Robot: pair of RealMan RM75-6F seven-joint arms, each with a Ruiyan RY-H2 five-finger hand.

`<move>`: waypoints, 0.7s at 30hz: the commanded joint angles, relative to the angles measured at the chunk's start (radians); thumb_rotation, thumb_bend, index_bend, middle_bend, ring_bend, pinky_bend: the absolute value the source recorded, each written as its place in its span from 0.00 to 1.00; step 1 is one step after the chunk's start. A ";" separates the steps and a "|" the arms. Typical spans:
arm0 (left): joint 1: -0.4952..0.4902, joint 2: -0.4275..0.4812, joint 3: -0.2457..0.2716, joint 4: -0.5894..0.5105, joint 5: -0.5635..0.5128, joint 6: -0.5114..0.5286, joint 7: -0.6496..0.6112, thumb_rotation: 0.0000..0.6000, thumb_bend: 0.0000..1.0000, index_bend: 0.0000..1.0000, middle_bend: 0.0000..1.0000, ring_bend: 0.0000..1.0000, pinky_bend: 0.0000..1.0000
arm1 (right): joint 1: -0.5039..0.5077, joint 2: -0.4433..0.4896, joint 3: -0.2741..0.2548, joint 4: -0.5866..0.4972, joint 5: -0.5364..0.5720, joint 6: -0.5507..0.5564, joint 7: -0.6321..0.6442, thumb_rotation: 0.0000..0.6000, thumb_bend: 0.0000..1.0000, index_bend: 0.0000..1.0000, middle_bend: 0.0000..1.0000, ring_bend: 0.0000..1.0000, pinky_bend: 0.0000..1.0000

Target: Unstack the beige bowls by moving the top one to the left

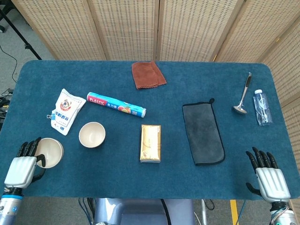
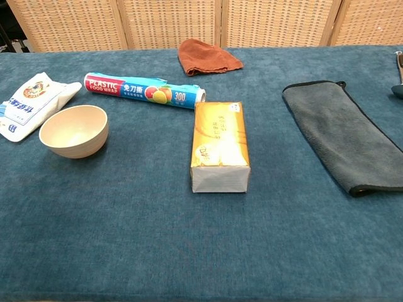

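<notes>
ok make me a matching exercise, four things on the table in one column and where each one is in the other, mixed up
Things:
1. rust-brown cloth
2. ladle
3. tissue box
4. beige bowl in the left hand

Places:
A. near left corner of the table
B. far edge, middle
C. right side, beside the water bottle
D. centre, left of the grey towel

Pairs: 1-B, 2-C, 3-D, 4-A
</notes>
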 commanded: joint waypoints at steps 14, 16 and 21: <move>0.001 -0.078 -0.013 0.133 -0.034 -0.095 -0.053 1.00 0.35 0.68 0.02 0.05 0.00 | 0.002 -0.006 0.004 0.005 0.015 -0.007 -0.007 1.00 0.26 0.06 0.00 0.00 0.00; 0.001 -0.084 -0.013 0.144 -0.041 -0.105 -0.050 1.00 0.34 0.68 0.02 0.05 0.00 | 0.002 -0.006 0.004 0.005 0.016 -0.007 -0.008 1.00 0.26 0.06 0.00 0.00 0.00; 0.002 -0.095 -0.018 0.165 -0.051 -0.116 -0.047 1.00 0.32 0.68 0.02 0.05 0.00 | 0.003 -0.007 0.004 0.006 0.011 -0.006 -0.003 1.00 0.26 0.06 0.00 0.00 0.00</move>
